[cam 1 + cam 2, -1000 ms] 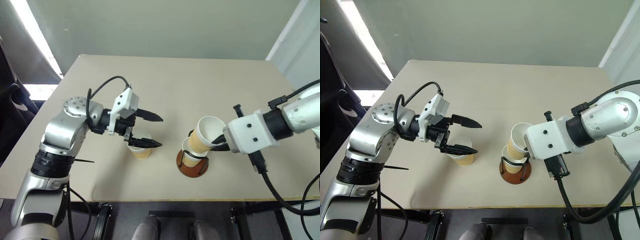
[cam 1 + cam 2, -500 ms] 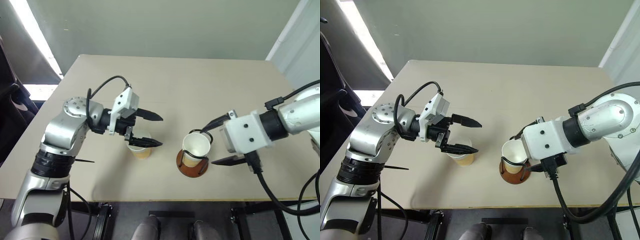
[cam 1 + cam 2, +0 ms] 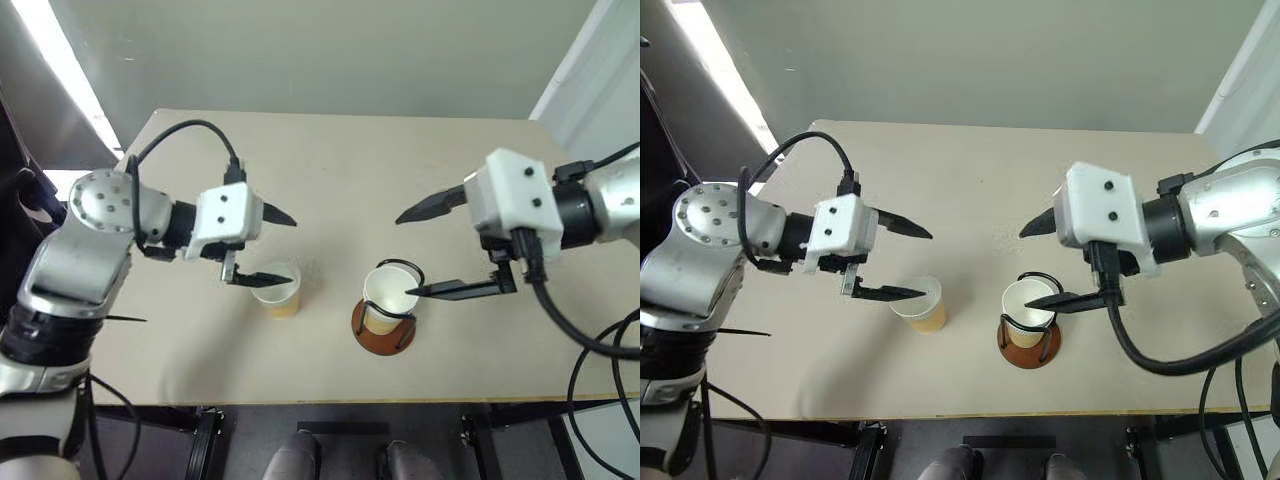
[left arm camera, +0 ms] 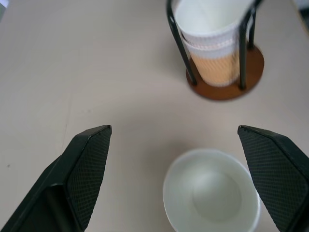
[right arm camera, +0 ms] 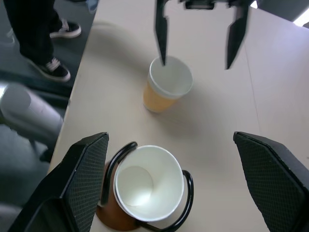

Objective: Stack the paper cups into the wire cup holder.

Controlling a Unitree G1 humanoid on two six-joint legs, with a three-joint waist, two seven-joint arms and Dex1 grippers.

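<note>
Two cups nested in the holder, one loose beside it

Left of the wire cup holder (image 3: 384, 322), the left gripper (image 3: 275, 247) hangs spread wide and empty over a loose, smooth tan paper cup (image 3: 277, 291), standing mouth up. Black wire loops on a round brown disc hold the upright stacked cups (image 4: 215, 46). Over the holder, the right gripper (image 3: 421, 251), clamped on a cup a second ago, stands wide, empty, higher.

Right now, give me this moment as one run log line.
left gripper: open above loose paper cup | right gripper: open, empty | wire cup holder: two nested cups | table
</note>
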